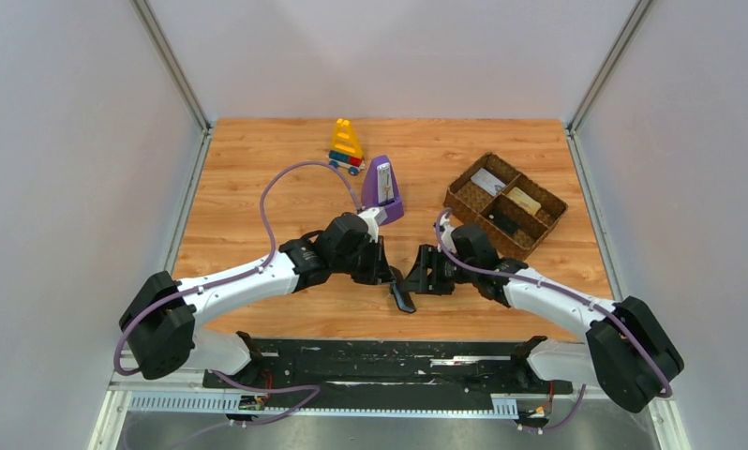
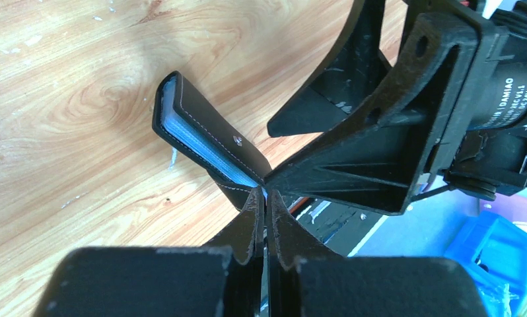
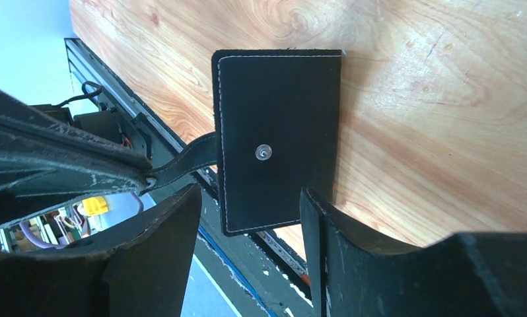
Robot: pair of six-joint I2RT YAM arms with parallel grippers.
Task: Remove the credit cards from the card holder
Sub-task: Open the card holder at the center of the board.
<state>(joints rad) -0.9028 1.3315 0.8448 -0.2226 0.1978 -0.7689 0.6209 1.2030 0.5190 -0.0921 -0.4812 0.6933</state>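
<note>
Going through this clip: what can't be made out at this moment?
- Any credit cards in the card holder: none visible; right wrist view shows only its black outer face, left wrist view its edge.
- Top view: holder largely hidden between left tool and right tool.
- Contents of the brown tray: too small in top view.

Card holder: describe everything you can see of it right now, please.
The card holder is a flat black, leather-look wallet with pale stitching round its edge and a metal snap stud mid-face. It is folded, with a grey-blue layer showing between its leaves; no card shows. The left pincer, shut, grips its strap and holds it tilted, seemingly clear of the wooden table, near the front edge. The right pincer stands open either side of its lower end, not visibly touching.
</note>
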